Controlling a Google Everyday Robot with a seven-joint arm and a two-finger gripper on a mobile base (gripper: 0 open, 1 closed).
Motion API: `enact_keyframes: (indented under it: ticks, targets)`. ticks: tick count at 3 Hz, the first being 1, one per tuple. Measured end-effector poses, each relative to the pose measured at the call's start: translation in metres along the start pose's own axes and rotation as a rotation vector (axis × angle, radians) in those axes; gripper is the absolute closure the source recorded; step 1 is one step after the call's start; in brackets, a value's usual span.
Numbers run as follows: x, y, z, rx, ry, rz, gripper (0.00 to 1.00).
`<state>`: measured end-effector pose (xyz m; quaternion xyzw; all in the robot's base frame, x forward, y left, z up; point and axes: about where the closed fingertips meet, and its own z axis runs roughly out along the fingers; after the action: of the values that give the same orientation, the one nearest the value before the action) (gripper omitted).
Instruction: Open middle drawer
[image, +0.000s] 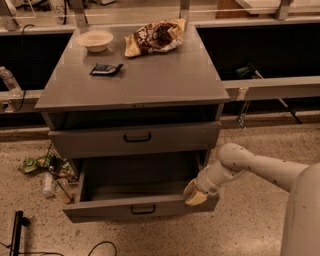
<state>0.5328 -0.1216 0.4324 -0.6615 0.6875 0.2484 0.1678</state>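
Note:
The middle drawer (100, 212) is the wide grey one with a small black bar handle (143, 209). It is pulled out of the grey cabinet (135, 80) and its deep grey tray shows, with nothing in it that I can see. My gripper (196, 195) is at the right end of the drawer's front panel, touching its top edge. The pale arm reaches in from the right. Above it, a drawer (170, 137) with a black handle stays pushed in. Anything below the open drawer is hidden.
On the cabinet top lie a white bowl (95, 40), a chip bag (155, 36) and a small dark packet (106, 69). Crumpled litter and a bottle (50, 175) lie on the floor left of the cabinet. A black cable (95, 247) runs along the floor in front.

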Motion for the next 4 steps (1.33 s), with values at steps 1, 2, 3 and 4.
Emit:
enact_keyframes:
  ticks: [1, 2, 3, 4]
  targets:
    - [-0.017, -0.016, -0.025, 0.048, 0.019, -0.046, 0.54]
    - [-0.044, -0.040, -0.064, 0.116, 0.056, -0.116, 0.77]
    - [-0.062, -0.062, -0.073, 0.154, 0.060, -0.176, 1.00]
    - [-0.055, -0.067, -0.043, 0.138, 0.043, -0.172, 1.00]
